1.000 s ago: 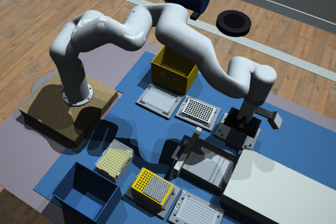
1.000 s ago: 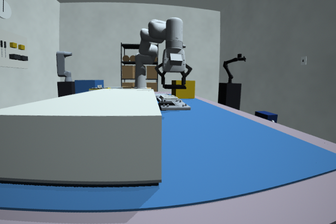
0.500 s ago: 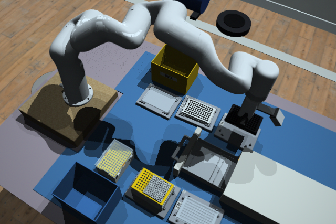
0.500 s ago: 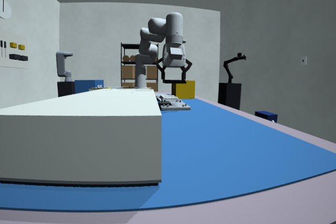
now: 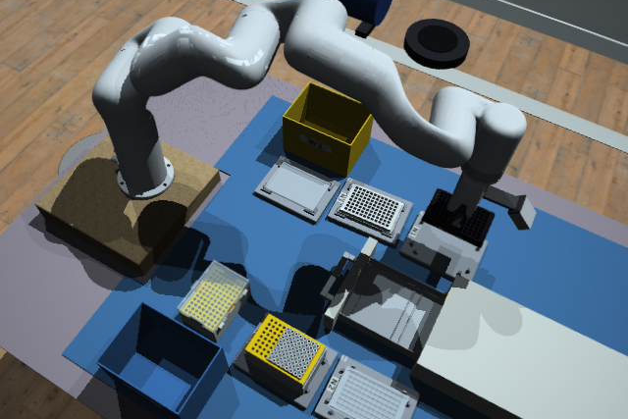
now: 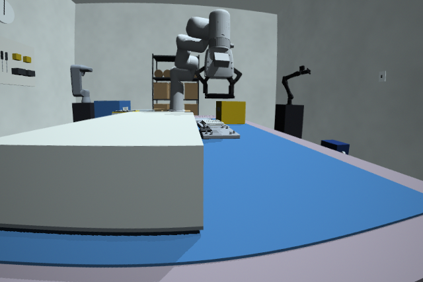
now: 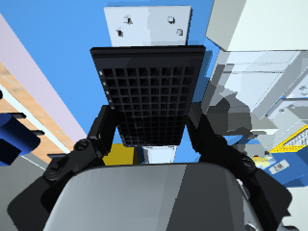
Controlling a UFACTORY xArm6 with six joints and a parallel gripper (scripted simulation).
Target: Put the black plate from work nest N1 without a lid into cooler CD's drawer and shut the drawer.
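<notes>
My gripper (image 5: 458,215) is shut on the black plate (image 5: 466,221), a lidless plate with a grid of wells, gripping its two long sides. In the wrist view the plate (image 7: 149,96) sits level between the fingers, above the empty grey nest N1 (image 7: 146,26). The side view shows the plate (image 6: 219,95) held well above the nest (image 6: 218,133). The cooler CD (image 5: 522,348) stands beside the nest, and its drawer (image 5: 385,305) is pulled open with an empty ribbed floor. The bar handle (image 5: 332,280) faces the arm's base.
A white well plate (image 5: 371,207) and a lidded nest (image 5: 297,186) stand in the same row. The yellow bin (image 5: 327,128) is behind them. The tip box (image 5: 214,298), yellow rack (image 5: 285,348), another plate (image 5: 367,396) and blue bin (image 5: 162,361) stand in the near row.
</notes>
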